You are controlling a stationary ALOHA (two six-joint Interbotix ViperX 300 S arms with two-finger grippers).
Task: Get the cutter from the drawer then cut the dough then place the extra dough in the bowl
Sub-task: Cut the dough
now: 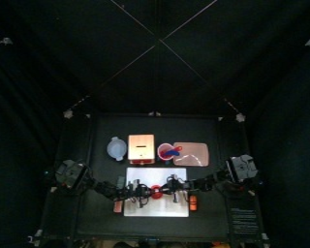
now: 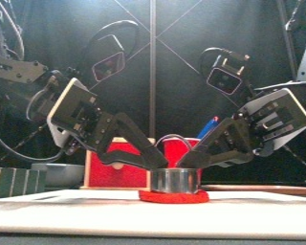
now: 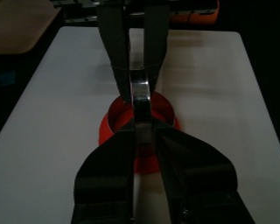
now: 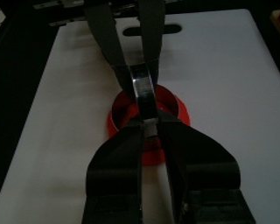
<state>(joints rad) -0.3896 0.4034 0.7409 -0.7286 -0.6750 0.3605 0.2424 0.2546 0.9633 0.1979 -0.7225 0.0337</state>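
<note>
I'm pressing the cutter [image 2: 172,179] into the dough [image 2: 172,197] on the board [image 4: 224,87], left jaws and right jaws both pinching it tight, and I'm reckoning letting go of it is coming next.

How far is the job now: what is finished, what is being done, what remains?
Done: the cutter is out of the drawer and stands on the red dough on the white cutting board. In hand: the left pincer and the right pincer grip it from opposite sides. Left: the extra dough is not yet in the bowl.
</note>
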